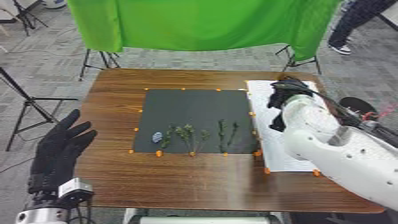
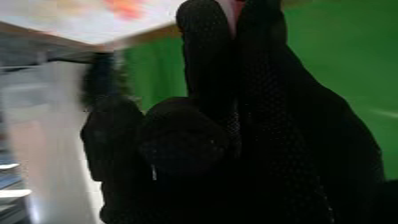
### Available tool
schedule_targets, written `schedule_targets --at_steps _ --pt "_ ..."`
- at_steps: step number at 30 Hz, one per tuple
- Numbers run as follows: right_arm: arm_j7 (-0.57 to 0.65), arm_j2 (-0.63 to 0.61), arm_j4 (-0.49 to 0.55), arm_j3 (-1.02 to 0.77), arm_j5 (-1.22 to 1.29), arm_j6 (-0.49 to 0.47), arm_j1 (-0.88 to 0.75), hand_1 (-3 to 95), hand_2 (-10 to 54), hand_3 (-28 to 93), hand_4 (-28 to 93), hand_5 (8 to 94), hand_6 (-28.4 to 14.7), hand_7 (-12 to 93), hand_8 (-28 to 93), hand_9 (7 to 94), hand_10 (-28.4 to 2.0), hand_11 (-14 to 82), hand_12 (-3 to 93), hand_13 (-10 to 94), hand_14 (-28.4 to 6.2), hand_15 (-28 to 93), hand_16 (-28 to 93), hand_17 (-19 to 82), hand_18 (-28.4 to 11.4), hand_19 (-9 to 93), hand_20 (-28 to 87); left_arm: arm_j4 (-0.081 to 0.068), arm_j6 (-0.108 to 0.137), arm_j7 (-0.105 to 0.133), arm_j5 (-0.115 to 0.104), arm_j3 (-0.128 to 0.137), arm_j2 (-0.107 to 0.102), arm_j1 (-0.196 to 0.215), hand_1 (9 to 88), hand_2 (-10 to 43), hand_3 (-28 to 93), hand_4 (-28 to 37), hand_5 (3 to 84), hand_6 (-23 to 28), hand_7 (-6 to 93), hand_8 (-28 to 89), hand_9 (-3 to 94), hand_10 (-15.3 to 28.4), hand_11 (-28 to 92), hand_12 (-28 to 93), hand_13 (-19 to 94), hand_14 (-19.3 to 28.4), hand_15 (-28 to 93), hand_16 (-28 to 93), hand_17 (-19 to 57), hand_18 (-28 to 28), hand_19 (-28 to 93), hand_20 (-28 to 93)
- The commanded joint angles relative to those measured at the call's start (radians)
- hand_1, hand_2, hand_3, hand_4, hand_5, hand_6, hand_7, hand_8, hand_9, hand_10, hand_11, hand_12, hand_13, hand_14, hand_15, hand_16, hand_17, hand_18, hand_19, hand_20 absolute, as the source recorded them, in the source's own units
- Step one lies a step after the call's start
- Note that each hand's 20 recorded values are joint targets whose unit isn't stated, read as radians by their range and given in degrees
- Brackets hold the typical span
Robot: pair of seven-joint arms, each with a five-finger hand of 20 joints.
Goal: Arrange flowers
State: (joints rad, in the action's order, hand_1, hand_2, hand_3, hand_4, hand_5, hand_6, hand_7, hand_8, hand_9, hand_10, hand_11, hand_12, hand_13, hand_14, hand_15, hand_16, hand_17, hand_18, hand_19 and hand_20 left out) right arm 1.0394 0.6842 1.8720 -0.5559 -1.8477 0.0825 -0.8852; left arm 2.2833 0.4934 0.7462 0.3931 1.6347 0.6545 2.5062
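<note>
The blue bloom and the green stems lie on the dark mat, near its edge closest to us on the desk. We judge them light and bendy, with leaves that could crease or snag, so we would take each low on its bare stalk, pinch gently, and spare the heads. Thin stalks may roll under a glove. Our left hand is open beside the mat; our right hand is over the white sheet, and we cannot tell whether it grips anything.
</note>
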Motion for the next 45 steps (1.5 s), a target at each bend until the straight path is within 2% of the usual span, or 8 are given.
schedule_targets --at_steps 1,3,7,10,11,28,29,45 --pt "-0.087 0.251 -0.010 0.111 0.043 -0.042 0.157 60.1 -9.4 70 -28 78.2 0.6 25 5 91.8 -8.4 13.4 28.9 89 -1.5 74 17 61 -18.8 93 42 0.006 0.017 -0.022 0.008 0.028 0.053 0.038 28.6 7.6 64 -23.5 37.0 8.8 11.2 -8 32.9 18.4 32 12 21 24.0 63 -12 -10.0 19.4 44 15" --pt "-0.106 0.306 -0.037 0.159 0.055 -0.042 0.191 60.0 -9.4 70 -28 78.2 0.6 25 5 91.8 -8.5 13.6 29.0 89 -1.5 74 17 61 -18.8 93 42 0.007 0.027 -0.007 -0.009 0.031 0.055 0.054 28.5 7.5 64 -23.4 37.0 8.8 11.2 -8 32.8 18.5 32 12 21 23.9 63 -12 -10.1 19.4 44 15" --pt "-0.126 0.404 -0.103 0.214 0.061 -0.065 0.223 59.6 -9.4 70 -27 78.1 0.8 25 5 92.0 -8.7 14.5 29.1 89 -1.7 74 17 61 -18.8 93 42 0.003 0.048 -0.025 0.020 0.031 0.075 0.058 28.2 7.3 64 -23.5 37.0 8.8 11.2 -8 32.9 18.5 32 12 21 24.3 63 -12 -10.2 19.6 44 16" --pt "-0.136 0.469 -0.152 0.229 0.088 -0.087 0.229 59.4 -9.5 70 -27 78.2 0.8 25 5 92.0 -8.9 16.6 29.1 88 -1.6 74 17 61 -18.8 93 42 -0.001 0.038 -0.027 0.016 0.027 0.080 0.049 28.1 7.3 64 -23.6 37.1 8.9 11.1 -8 33.0 18.5 32 12 22 24.5 63 -12 -10.2 19.6 44 16" --pt "-0.131 0.485 -0.164 0.235 0.100 -0.083 0.230 59.4 -9.5 70 -27 78.2 0.8 25 5 91.9 -9.0 17.8 29.3 88 -1.7 74 17 61 -18.8 93 43 -0.004 0.036 -0.048 0.033 0.026 0.088 0.035 28.1 7.3 64 -23.6 37.1 8.9 11.1 -8 33.0 18.4 32 12 22 24.5 63 -12 -10.2 19.6 44 16" --pt "-0.069 0.642 -0.349 0.248 0.131 -0.061 0.216 58.4 -9.2 69 -27 77.6 1.5 25 4 91.5 -9.3 23.9 27.1 88 -1.8 75 17 60 -18.7 93 43 -0.055 -0.050 -0.135 0.094 -0.041 0.088 -0.139 28.5 7.5 63 -23.4 37.4 9.3 11.0 -8 33.7 18.9 32 12 22 25.2 63 -12 -10.3 19.7 44 16" --pt "-0.067 0.643 -0.353 0.250 0.131 -0.056 0.220 58.4 -9.1 69 -27 77.4 1.6 25 4 91.4 -9.3 24.1 26.9 88 -1.8 75 17 60 -18.7 93 43 -0.054 -0.043 -0.124 0.083 -0.047 0.071 -0.145 28.5 7.6 63 -23.4 37.4 9.3 11.0 -8 33.8 19.0 31 12 22 25.2 63 -12 -10.3 19.7 44 16" --pt "-0.049 0.663 -0.395 0.243 0.165 -0.048 0.225 53.2 -8.2 66 -27 72.0 -0.2 25 1 88.2 -10.4 30.0 20.4 85 -2.7 75 17 58 -18.4 93 42 -0.065 -0.079 -0.154 0.115 -0.050 0.101 -0.182 28.9 7.7 63 -23.2 37.4 9.5 10.8 -8 34.1 19.3 31 13 23 25.4 63 -12 -10.6 20.0 45 16"
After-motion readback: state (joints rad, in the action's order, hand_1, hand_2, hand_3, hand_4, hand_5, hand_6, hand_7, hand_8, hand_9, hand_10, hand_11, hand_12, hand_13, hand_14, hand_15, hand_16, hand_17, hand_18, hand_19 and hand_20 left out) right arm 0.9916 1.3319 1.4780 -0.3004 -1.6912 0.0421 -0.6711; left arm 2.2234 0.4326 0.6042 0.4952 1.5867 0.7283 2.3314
